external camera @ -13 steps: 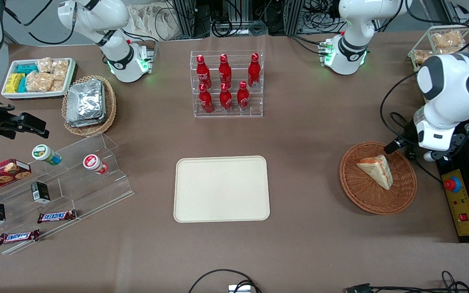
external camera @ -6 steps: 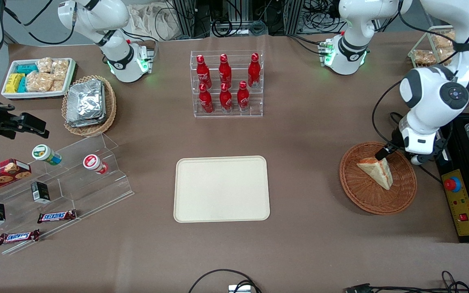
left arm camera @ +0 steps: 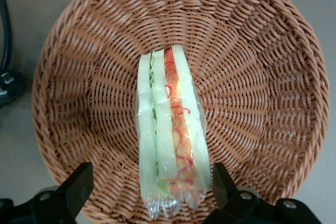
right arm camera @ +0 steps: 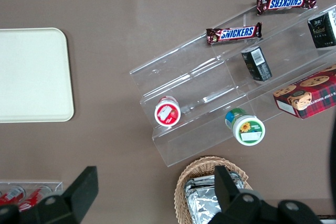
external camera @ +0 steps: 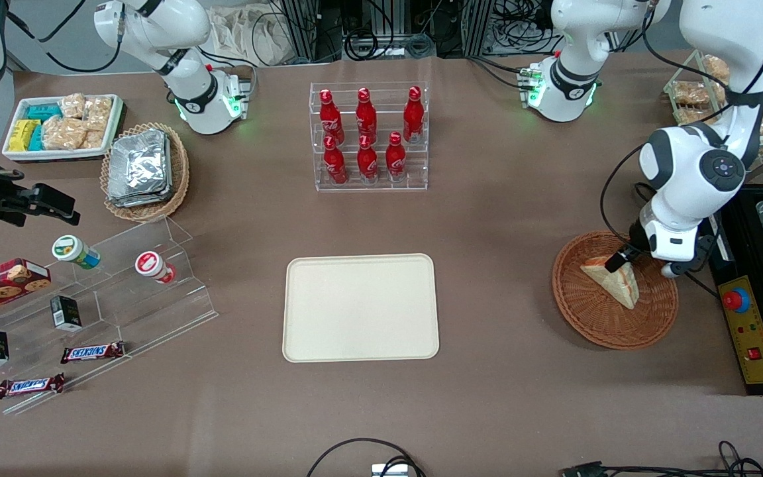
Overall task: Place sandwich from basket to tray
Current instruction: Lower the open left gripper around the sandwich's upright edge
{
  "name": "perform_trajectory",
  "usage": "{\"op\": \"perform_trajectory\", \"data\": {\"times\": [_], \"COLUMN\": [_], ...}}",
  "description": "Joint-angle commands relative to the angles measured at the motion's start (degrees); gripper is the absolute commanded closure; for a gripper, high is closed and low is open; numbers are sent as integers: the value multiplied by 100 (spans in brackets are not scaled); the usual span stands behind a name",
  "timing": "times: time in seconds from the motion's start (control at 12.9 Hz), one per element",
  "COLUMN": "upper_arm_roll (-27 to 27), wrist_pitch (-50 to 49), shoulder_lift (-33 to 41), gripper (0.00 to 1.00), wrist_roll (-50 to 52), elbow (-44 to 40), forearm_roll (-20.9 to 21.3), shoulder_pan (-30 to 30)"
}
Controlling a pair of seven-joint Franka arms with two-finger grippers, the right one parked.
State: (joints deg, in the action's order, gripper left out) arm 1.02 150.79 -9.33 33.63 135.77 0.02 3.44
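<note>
Both black fingers (left arm camera: 79, 184) of my left arm's gripper (left arm camera: 149, 187) stood wide apart, one on each side of the small triangular wedge sandwich (left arm camera: 169, 132) of pale bread with orange-red and green filling in clear wrap, neither touching it. I saw the gripper (external camera: 620, 260) hanging over the round reddish-brown woven wicker basket (external camera: 593, 318), above the sandwich's (external camera: 613, 279) end farther from the front camera. The sandwich lay inside the basket (left arm camera: 262, 66), near its middle. The flat rectangular cream-coloured tray (external camera: 360, 307) sat well apart from the basket, toward the parked arm's end.
</note>
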Motion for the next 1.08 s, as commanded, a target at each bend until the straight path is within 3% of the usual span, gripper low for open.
{"op": "perform_trajectory", "data": {"times": [0.0,0.23,0.31,0.39,0.54,0.7,1.01], "upper_arm_roll": [12,12,12,12,21,21,65], "wrist_pitch": [319,530,591,592,592,592,522], "shoulder_lift": [-174,-359,-377,-386,-403,-403,-237], "gripper": [0,1,9,21,64,90,93], "wrist_roll": [109,292,310,311,302,302,153], "elbow": [19,2,2,-7,-7,-24,-68], "forearm_roll": [-10,-19,-19,-19,-11,-11,77], "shoulder_pan": [7,-1,-19,-19,-45,-63,-80]}}
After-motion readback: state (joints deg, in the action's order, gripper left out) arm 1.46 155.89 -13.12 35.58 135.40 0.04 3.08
